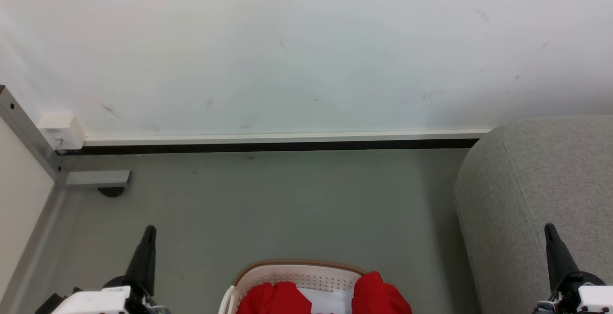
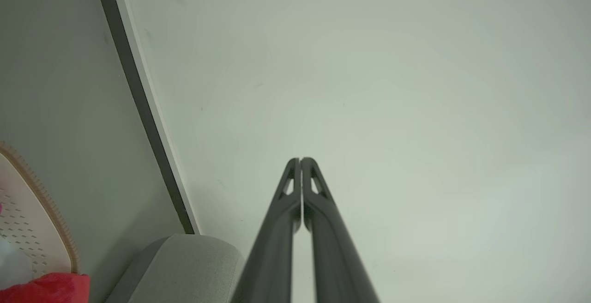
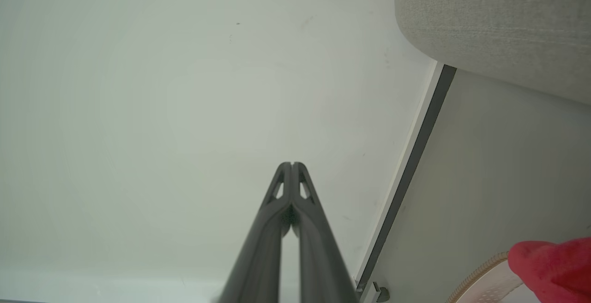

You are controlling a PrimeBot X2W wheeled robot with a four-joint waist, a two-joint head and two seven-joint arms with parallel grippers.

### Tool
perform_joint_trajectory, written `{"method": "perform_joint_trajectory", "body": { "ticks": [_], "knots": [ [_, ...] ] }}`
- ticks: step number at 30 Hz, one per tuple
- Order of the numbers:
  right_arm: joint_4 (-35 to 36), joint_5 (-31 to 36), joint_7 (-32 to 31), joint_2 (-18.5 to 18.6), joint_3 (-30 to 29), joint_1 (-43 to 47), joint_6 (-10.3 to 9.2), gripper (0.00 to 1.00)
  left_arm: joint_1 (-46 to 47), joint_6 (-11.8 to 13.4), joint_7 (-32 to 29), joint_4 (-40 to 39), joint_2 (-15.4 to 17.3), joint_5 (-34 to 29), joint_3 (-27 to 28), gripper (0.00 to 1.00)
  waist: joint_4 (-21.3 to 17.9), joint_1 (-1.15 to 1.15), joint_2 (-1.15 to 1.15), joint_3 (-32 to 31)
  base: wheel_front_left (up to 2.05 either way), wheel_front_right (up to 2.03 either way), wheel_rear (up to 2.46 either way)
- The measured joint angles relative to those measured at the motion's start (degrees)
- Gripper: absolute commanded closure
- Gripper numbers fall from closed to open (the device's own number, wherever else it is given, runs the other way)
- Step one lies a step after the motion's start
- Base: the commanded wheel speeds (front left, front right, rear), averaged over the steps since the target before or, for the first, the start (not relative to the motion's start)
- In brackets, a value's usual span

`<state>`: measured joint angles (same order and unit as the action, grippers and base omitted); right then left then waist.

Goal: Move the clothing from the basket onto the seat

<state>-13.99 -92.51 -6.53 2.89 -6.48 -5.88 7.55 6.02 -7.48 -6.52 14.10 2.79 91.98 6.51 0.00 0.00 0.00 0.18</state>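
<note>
Clothing (image 1: 376, 295) lay in the basket (image 1: 297, 268) near the seat (image 1: 541, 185), and the left gripper (image 1: 149, 230) and the right gripper (image 1: 550, 228) were both closed together and empty, so a good grasp needed one opened first, then lowered deep into the red folds.

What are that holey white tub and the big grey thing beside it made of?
The cream-white perforated oval basket looks like smooth moulded plastic: rows of small punched holes. The large light-grey rounded seat looks upholstered in matte woven cloth: visible weave and a stitched seam.
</note>
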Motion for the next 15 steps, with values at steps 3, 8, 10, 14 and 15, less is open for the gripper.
{"method": "perform_joint_trajectory", "body": {
  "ticks": [3,8,10,14,15],
  "knots": [
    [0.00,0.00,0.00,0.00,0.00,0.00,0.00,1.00,0.00,0.01,0.00,0.00,0.00,0.00,0.00,1.00,0.00,0.00,0.00,0.00,0.00,0.00,0.00],
    [0.00,0.00,0.00,-0.01,0.00,0.00,0.00,1.00,0.00,0.01,0.00,0.00,0.00,0.00,0.00,1.00,0.00,0.00,0.00,0.00,0.00,0.00,0.00],
    [0.00,0.00,0.00,-0.01,0.00,0.00,0.00,1.00,0.00,0.00,0.00,0.00,0.00,0.00,0.00,1.00,0.00,0.00,0.00,0.00,0.00,0.00,0.00],
    [0.00,0.00,0.00,-0.01,0.00,0.00,-0.01,1.00,0.00,0.00,0.00,0.00,0.00,-0.01,0.00,1.00,0.00,0.00,0.00,0.00,0.00,0.00,0.00],
    [0.00,0.00,0.00,-0.01,0.00,0.00,-0.01,1.00,0.00,0.00,0.00,0.00,0.00,0.00,0.00,1.00,0.00,0.00,0.00,0.00,0.00,0.00,0.00]
  ]
}}
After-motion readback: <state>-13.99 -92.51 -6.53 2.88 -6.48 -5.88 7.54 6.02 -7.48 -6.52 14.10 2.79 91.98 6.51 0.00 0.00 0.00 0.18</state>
